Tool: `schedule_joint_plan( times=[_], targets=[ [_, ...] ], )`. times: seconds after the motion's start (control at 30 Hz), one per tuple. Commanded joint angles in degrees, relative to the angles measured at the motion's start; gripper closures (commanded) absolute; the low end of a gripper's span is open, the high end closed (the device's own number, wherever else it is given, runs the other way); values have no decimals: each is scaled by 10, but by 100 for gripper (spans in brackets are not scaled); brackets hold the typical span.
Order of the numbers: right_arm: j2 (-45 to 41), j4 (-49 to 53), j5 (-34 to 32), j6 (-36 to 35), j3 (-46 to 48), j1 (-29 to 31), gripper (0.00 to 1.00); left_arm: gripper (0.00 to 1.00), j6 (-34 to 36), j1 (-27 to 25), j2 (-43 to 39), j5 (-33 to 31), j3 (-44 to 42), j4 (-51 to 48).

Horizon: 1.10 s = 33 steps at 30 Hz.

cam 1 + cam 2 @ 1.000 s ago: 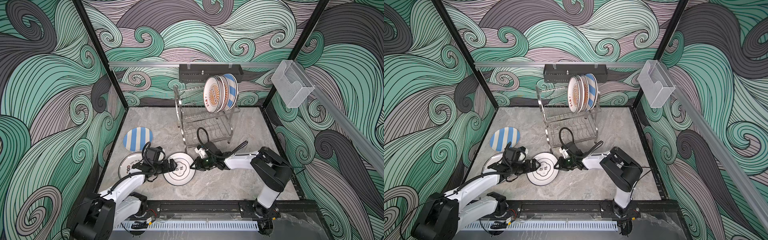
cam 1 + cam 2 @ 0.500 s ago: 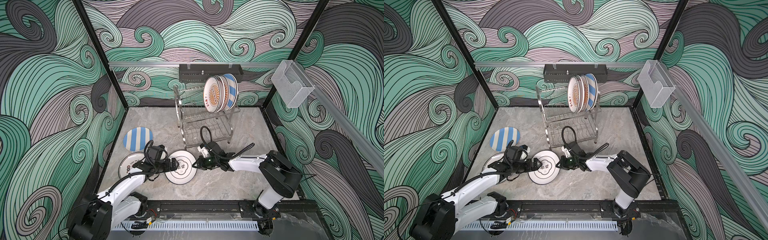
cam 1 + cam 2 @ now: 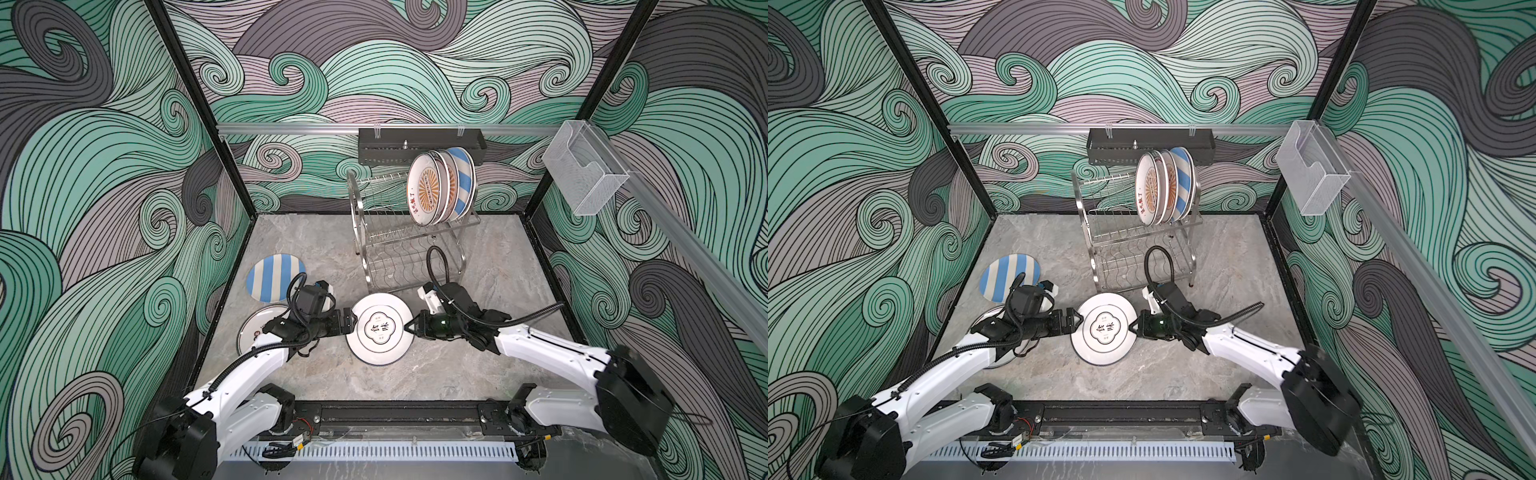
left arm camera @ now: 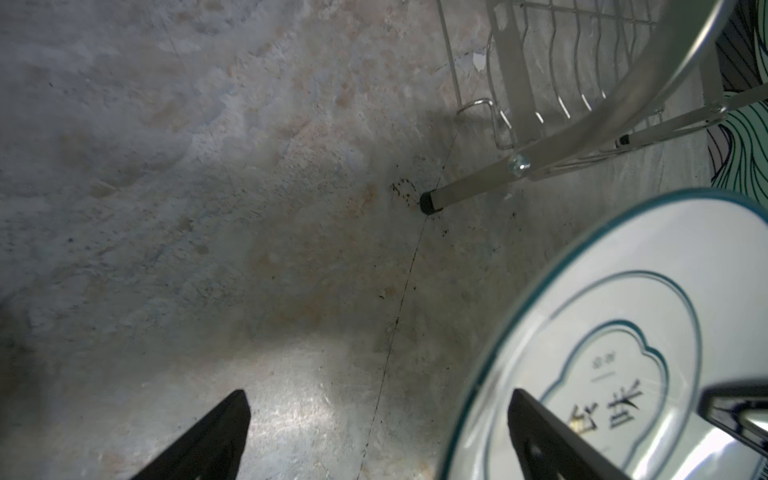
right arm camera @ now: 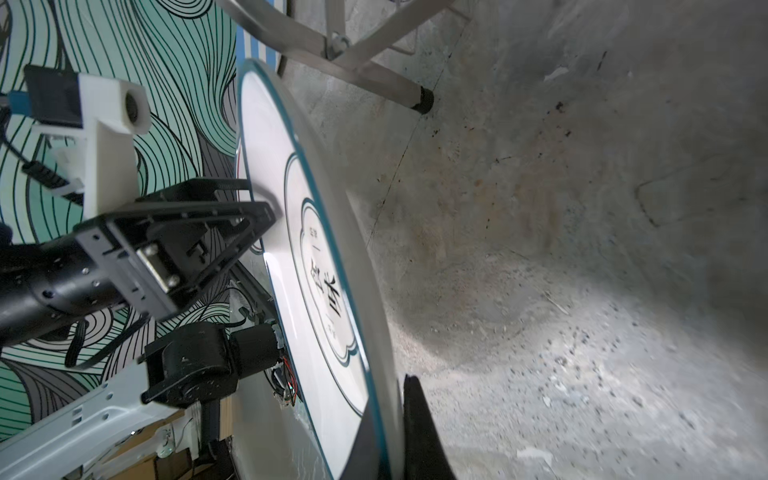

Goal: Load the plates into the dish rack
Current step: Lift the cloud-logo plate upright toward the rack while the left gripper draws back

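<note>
- Two hands meet at one white plate [image 3: 380,332], held over the counter's [image 3: 436,374] middle, just before the rack [image 3: 395,253].
- The right hand [image 3: 409,328] pinches the plate's rim; the left hand [image 3: 352,322] stands spread astride the opposite rim, not gripping.
- Best to draw the left hand straight back first, so no finger snags the rim.
- Then tip the plate upright and lower it into a free slot at the rack's empty end, clear of the racked plates [image 3: 440,187].

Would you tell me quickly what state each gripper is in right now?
Left gripper: open, astride the green-rimmed plate.
Right gripper: shut on the green-rimmed plate.
</note>
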<state>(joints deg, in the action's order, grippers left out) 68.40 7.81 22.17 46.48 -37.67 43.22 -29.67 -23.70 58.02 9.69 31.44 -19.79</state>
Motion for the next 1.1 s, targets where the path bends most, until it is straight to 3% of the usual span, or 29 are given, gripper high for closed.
schedule_joint_plan(
  times=[0.0, 0.17, 0.37, 0.8, 1.07],
  targets=[
    [-85, 111, -39, -45, -10, -11, 100, 1, 39, 6, 14, -33, 56, -8],
    [-187, 281, -84, -107, -81, -19, 100, 1, 28, 50, 41, 28, 82, 15],
    [-214, 347, -111, -142, -178, -22, 100, 2, 26, 56, 56, 35, 93, 21],
    [-89, 402, -195, -256, -476, -43, 100, 1, 40, 57, 105, 92, 96, 17],
    [32, 451, -315, -297, -679, -60, 100, 1, 36, 56, 99, 112, 88, 31]
  ],
)
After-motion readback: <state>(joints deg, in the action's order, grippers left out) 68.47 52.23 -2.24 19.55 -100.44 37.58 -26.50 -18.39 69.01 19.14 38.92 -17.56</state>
